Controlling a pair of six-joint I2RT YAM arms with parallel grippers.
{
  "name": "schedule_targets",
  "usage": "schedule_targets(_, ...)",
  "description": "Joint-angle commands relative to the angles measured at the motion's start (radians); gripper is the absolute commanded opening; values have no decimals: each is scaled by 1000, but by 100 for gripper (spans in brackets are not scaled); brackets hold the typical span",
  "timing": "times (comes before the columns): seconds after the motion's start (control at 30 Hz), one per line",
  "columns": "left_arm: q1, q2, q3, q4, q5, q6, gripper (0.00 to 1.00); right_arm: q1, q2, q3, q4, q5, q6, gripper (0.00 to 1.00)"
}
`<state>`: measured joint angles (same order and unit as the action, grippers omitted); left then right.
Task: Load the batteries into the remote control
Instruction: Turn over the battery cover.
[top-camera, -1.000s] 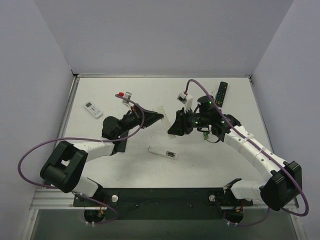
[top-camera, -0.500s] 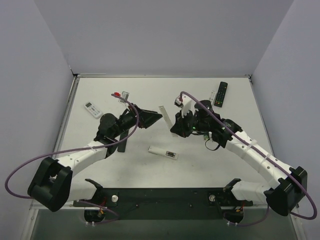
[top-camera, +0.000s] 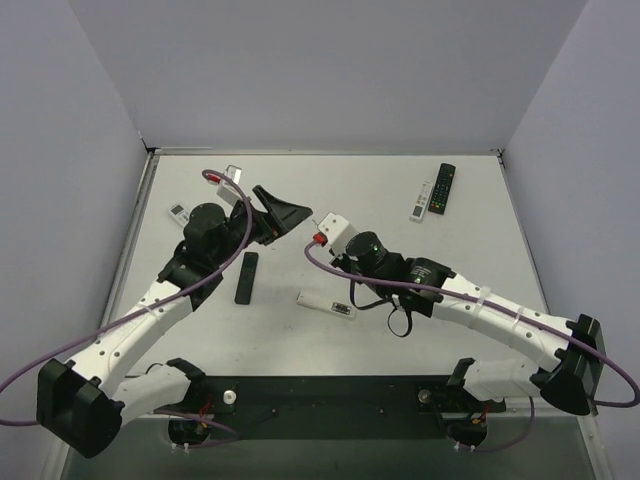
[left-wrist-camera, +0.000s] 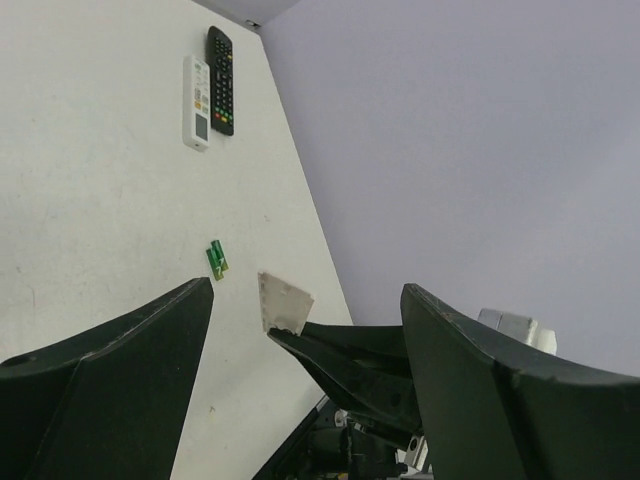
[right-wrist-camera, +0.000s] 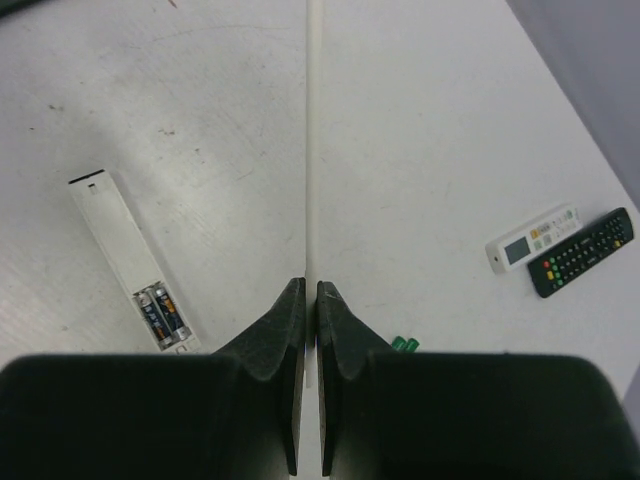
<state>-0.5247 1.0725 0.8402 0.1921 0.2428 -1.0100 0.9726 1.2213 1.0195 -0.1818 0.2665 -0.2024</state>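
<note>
Right wrist view: I read the right gripper (right-wrist-camera: 311, 300) as pressed together, its fingers (right-wrist-camera: 280, 335) pinching a thin white plate (right-wrist-camera: 312, 150) that shows edge-on and runs straight up from the tips. Left of the fingers, the white remote control (right-wrist-camera: 120, 240) lies flat on the table (right-wrist-camera: 420, 120) with its compartment uncovered. Two dark batteries (right-wrist-camera: 165, 312) sit side by side inside that compartment. A pair of green batteries (right-wrist-camera: 403, 344) lies on the table just right of the fingers, partly hidden by the gripper body. Further right, a second white remote (right-wrist-camera: 533, 240) and a black remote (right-wrist-camera: 585, 250) lie side by side. Left wrist view: the left gripper (left-wrist-camera: 305, 290) is spread wide and holds nothing between its fingers (left-wrist-camera: 110, 380). Beyond the gap I see the right gripper's tips gripping the thin white plate. The green batteries lie on the table near that plate, and the paired remotes lie well beyond. Top external view: the two grippers face each other, apart. The white remote control lies near the table's middle, just in front of the right wrist. A slim black remote (top-camera: 246, 277) lies left of it, beside the left arm (top-camera: 150, 310), and a small white remote (top-camera: 179, 211) shows at the left arm's far side.
</note>
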Motion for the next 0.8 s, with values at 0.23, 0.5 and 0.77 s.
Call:
schedule_targets(0.23,-24,52,86,-158,39,-98,80,113,63,67,51,289,-126,0)
schedule_targets(0.5,-35,72,96,-172,58,-101,67,166,106,76,71,381,-192,0)
schedule_targets(0.77,-38,55,82,-171,47,-99,35,196,144,74,94,448,-242,0)
